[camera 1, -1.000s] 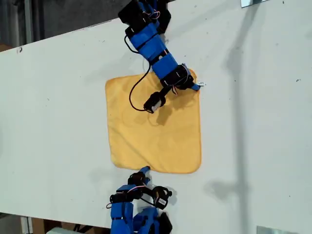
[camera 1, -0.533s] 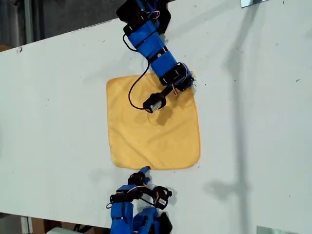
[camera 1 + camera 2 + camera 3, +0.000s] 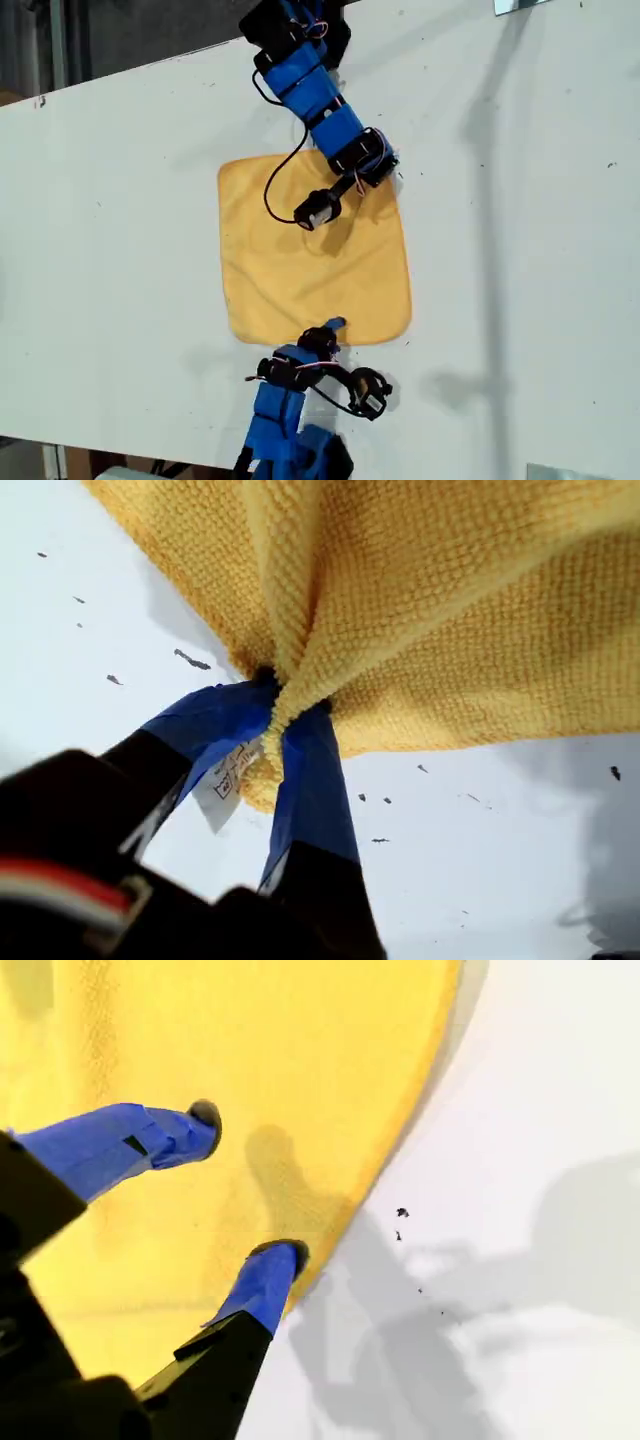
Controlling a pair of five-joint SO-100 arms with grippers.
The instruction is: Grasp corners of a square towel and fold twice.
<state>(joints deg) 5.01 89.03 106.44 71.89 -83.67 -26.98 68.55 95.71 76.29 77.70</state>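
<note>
The towel [image 3: 315,250] is lying mostly flat on the white surface [image 3: 120,200], about midway between the two arm bases and well clear of the surface's edges. My first gripper [image 3: 285,715] is pinching the tagged corner [image 3: 262,780], its blue jaws pressed together on bunched cloth with the white tag [image 3: 225,785] hanging just beside them; in the exterior view this corner is lifting off the surface under the arm reaching in from the far edge. My second gripper [image 3: 245,1185] is standing spread above the towel's near edge, one fingertip [image 3: 275,1260] just inside the hem, nothing between the jaws.

Judgement: one corner is secured and the second is not yet grasped. No fold is showing; the cloth is reading as a single layer. Both folds are remaining.
</note>
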